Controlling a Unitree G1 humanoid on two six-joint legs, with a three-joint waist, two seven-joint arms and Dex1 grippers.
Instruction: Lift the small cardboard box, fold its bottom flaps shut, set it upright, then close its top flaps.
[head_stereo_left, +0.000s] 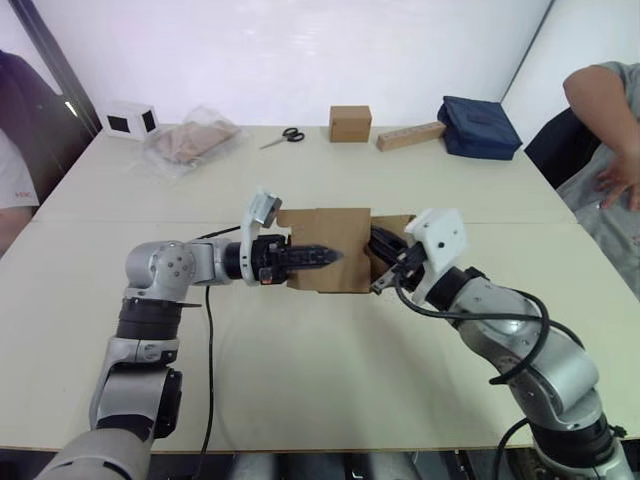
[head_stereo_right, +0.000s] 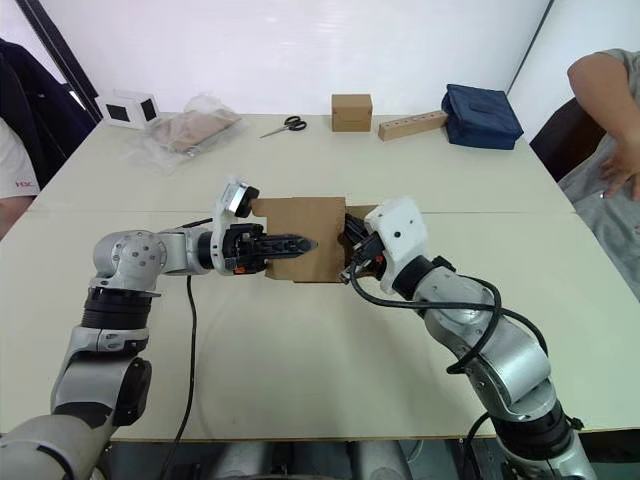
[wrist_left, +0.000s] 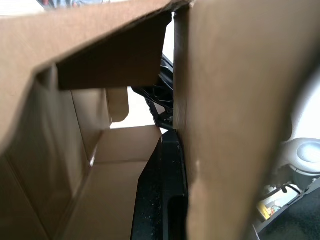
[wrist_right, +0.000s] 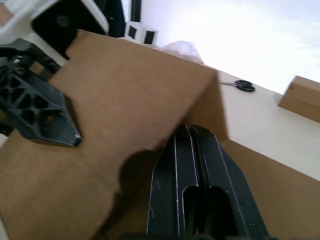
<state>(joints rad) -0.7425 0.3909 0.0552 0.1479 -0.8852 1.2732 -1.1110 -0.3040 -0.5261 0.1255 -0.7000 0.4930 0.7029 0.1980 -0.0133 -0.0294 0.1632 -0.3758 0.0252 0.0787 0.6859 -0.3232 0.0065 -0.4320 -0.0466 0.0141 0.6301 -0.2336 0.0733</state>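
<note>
**Brown carton held by the left gripper at mid-table**

Corrugated brown cardboard marks the head views: the small cardboard box (head_stereo_left: 325, 248) is seen at the middle of the table (head_stereo_left: 300, 370), held by the left arm alone. The left gripper (head_stereo_left: 318, 256) is laid across the box's broad front face, one black finger on the outside of the cardboard, the other inside the box. The right gripper (head_stereo_left: 385, 262) is met at the box's right side, just beside a flap that juts out there. Beyond the box, along the table's far edge, a brown cardboard cube (head_stereo_left: 350, 123) is seen with scissors (head_stereo_left: 286, 136) just to its left, a wooden block (head_stereo_left: 410, 136) and a dark blue pouch (head_stereo_left: 478, 127) to its right. Further left of the box lie a clear plastic bag (head_stereo_left: 190, 140) and a white box with black squares (head_stereo_left: 130, 119). A person's arm (head_stereo_left: 600, 100) is seen past the table's right edge.

In the left wrist view, the box's open inside is shown, with a flap folded partway across the top and a cardboard wall standing edge-on. One black finger (wrist_left: 160, 200) is seen lying along the inner side of that wall; the wall appears to be pinched, though the outer finger is hidden.

In the right wrist view, the right gripper's fingers (wrist_right: 175, 195) are seen pressed together with no gap, resting against the box's brown panel at a flap seam. One of the left gripper's black fingers lies on the same panel, further along it. The scissors and the cube are seen beyond the box.
</note>
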